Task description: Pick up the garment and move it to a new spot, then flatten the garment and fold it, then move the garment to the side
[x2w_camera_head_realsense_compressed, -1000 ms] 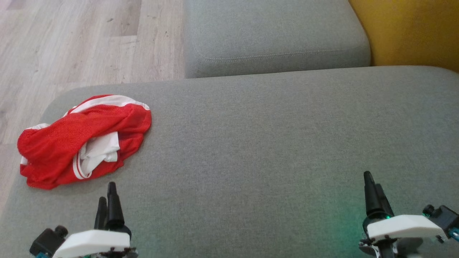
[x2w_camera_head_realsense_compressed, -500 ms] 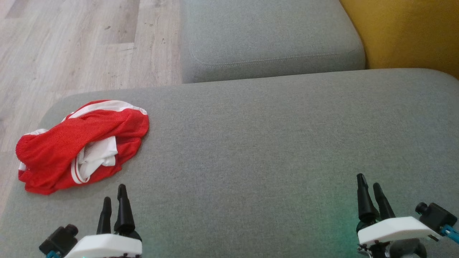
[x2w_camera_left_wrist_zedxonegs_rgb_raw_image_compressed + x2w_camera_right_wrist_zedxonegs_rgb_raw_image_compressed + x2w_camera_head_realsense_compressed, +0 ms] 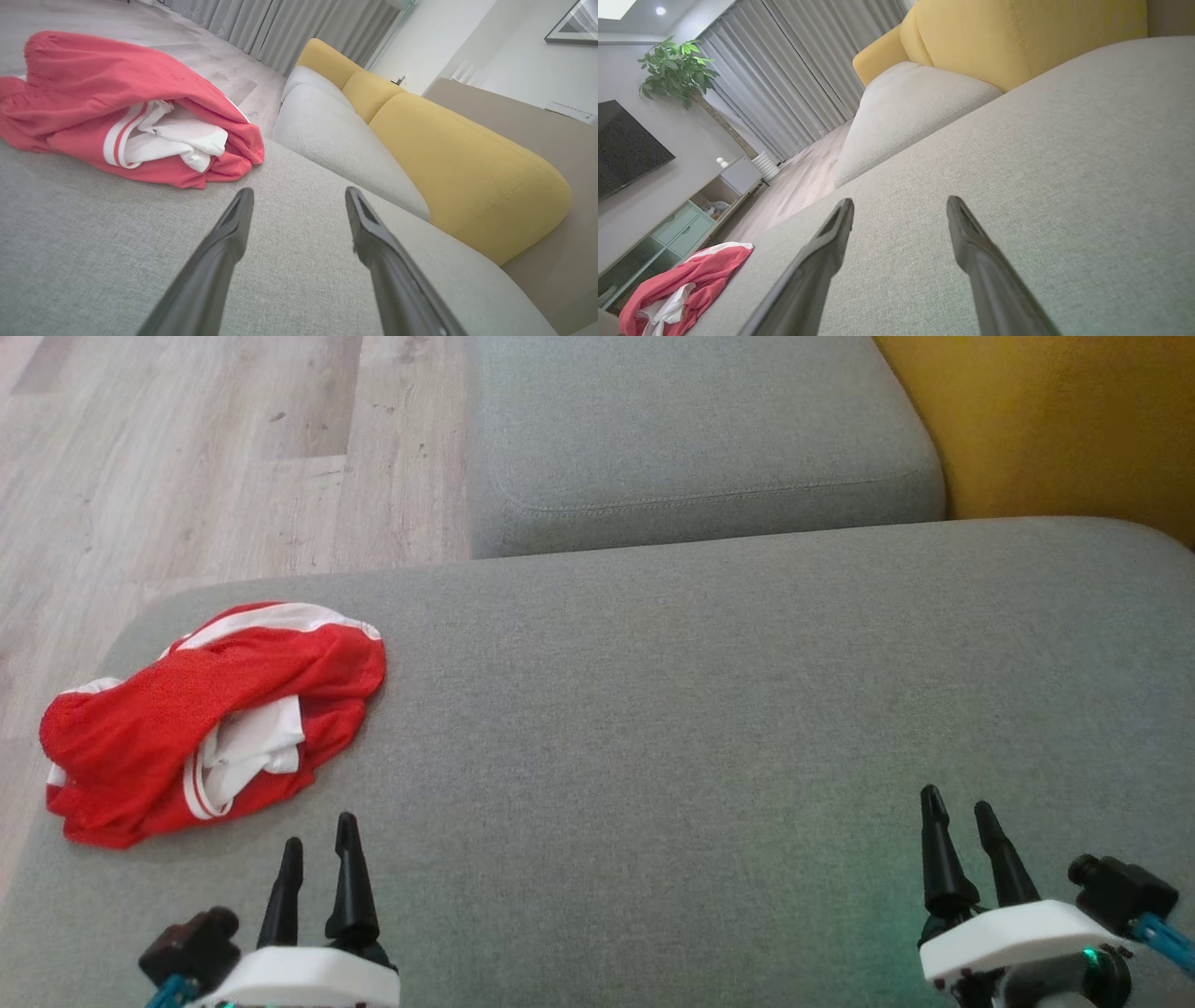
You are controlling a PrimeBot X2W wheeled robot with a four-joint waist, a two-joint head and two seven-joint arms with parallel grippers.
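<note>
Garment [image 3: 210, 719] bunched, red-and-white, on the cushion [image 3: 709, 709], left corner near its edge. My left gripper [image 3: 319, 833] and right gripper [image 3: 957, 801] both spread, empty. Risk: pinching one loose layer, dragging it onto the floor [image 3: 187, 448].

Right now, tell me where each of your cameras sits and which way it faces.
Head view: on the head, looking forward and down at the grey cushion and garment; left gripper lower left, right gripper lower right, both open.
Left wrist view: on the left wrist, low over the cushion, facing the garment and yellow backrest past its own fingers.
Right wrist view: on the right wrist, facing the curtains along its own fingers.
Shared: all three show the garment on the cushion.
</note>
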